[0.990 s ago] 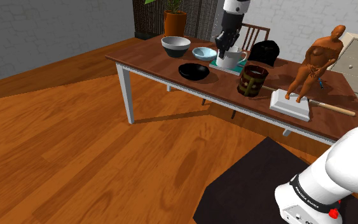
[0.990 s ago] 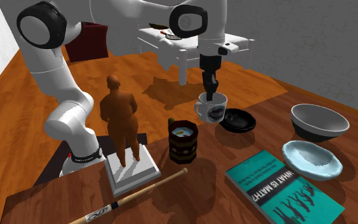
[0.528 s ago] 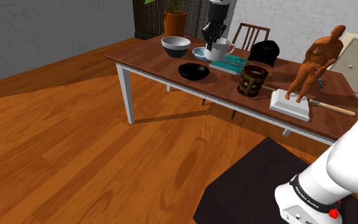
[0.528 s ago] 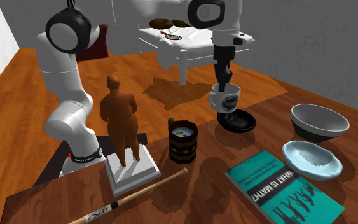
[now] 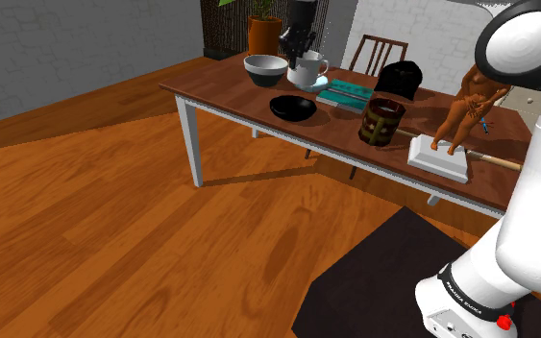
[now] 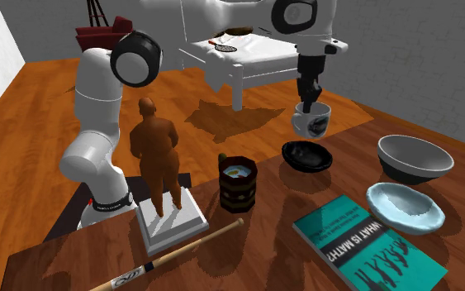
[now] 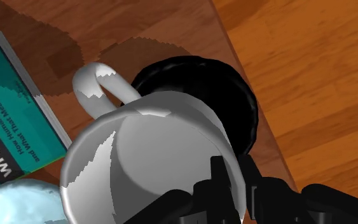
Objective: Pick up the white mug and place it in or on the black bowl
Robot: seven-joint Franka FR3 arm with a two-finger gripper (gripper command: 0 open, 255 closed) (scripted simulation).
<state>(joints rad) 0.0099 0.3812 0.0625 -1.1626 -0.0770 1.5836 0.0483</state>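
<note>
Shoulder cam behind stand [image 5: 355, 283], 2nd ext. opposite; both share table [image 6: 263, 264].

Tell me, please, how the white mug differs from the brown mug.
The white mug hangs in the air, the gripper's jaws shut on its rim; the brown mug stands on the table. The white mug is pale with a dark print; the brown mug is dark and banded. Both are upright.
</note>
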